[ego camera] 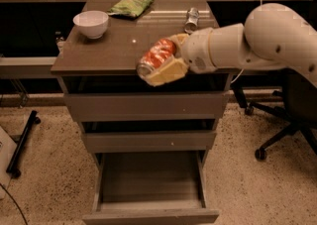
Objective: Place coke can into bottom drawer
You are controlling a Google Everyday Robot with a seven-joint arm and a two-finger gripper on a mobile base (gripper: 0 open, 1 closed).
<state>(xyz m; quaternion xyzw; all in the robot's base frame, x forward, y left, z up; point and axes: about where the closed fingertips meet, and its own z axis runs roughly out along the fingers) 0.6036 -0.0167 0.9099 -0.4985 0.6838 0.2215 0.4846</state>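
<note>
My gripper [163, 63] is shut on the coke can [157, 55], a red-orange can with silver ends. It holds the can tilted, in the air over the front edge of the cabinet top [114, 45]. The pale fingers [167, 72] wrap the can from below and behind. The bottom drawer [151, 187] is pulled out and open below, directly under the can's side of the cabinet. Its inside looks empty. The white arm comes in from the right.
A white bowl [91, 23], a green chip bag [131, 5] and a silver-grey can [191, 20] stand on the cabinet top. The two upper drawers [146, 107] are shut or nearly shut. An office chair base [277, 135] stands at the right; a black stand [22, 144] at the left.
</note>
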